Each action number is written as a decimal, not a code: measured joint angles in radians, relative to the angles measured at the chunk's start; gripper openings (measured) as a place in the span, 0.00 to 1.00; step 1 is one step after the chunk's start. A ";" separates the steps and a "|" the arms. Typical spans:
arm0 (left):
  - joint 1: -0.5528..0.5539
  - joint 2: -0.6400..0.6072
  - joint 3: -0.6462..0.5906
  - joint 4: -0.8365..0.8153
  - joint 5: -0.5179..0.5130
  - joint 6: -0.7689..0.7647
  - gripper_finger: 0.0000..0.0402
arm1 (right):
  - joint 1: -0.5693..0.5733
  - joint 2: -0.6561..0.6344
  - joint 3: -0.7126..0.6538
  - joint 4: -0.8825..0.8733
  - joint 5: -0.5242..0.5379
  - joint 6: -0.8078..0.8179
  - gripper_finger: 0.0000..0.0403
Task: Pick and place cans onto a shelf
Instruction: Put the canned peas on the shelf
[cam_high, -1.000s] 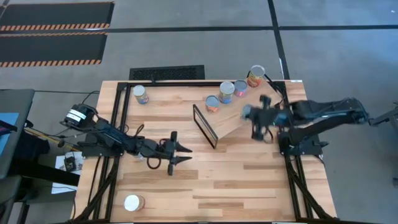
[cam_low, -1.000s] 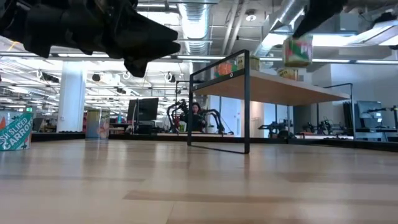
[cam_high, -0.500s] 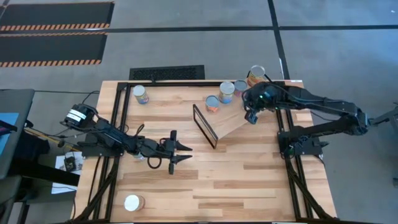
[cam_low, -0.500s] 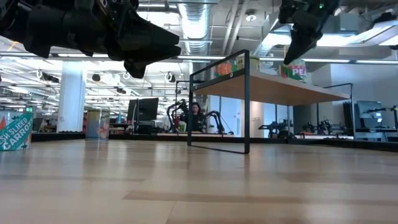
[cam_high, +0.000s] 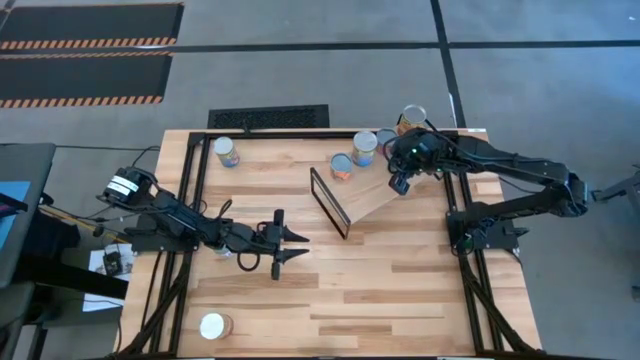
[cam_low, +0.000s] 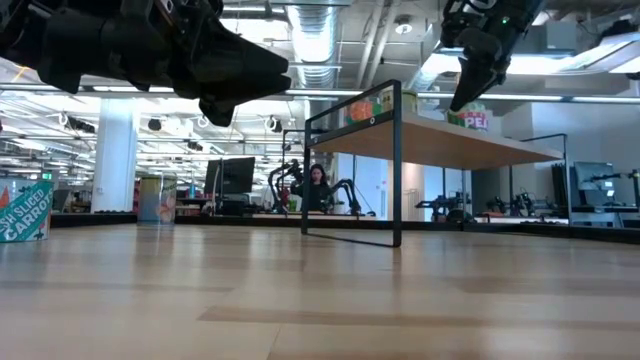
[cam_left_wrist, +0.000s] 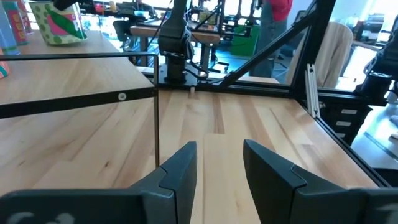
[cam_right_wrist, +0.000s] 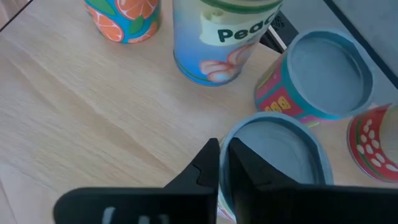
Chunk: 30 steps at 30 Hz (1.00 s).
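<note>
The light-wood shelf stands tilted on the table's far right, its black frame at the near-left end. Several cans stand on its far part: an orange one, a blue peach one, a pink one and a red one. My right gripper is over the shelf, shut on a further can with a grey top. In the low view this can rests on the board. My left gripper hovers open and empty over the table's middle left. My right gripper has the can's top rim between its two fingers, one finger over the recessed top and one finger outside the wall. The fingers come from above, slanting down. The can stands upright with its base on the shelf board.
One can stands at the table's far left and another near the front left corner. A black frame runs along the table's edges. A person stands in the room beyond the table.
My right gripper has gone toward the table's far left, from beside the shelf's right end to over the board. It has come down with the can, which hung clear above the shelf and now stands on it beside the other cans.
</note>
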 joint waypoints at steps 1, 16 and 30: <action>0.000 0.000 0.000 -0.001 0.000 0.001 0.30 | 0.000 0.000 0.000 0.001 0.000 0.000 0.10; 0.000 0.000 0.000 -0.021 -0.001 0.001 0.30 | -0.029 0.000 0.000 0.009 0.004 -0.015 0.16; 0.000 0.000 0.000 -0.023 -0.001 0.001 0.30 | -0.058 0.000 0.000 0.008 0.002 -0.013 0.20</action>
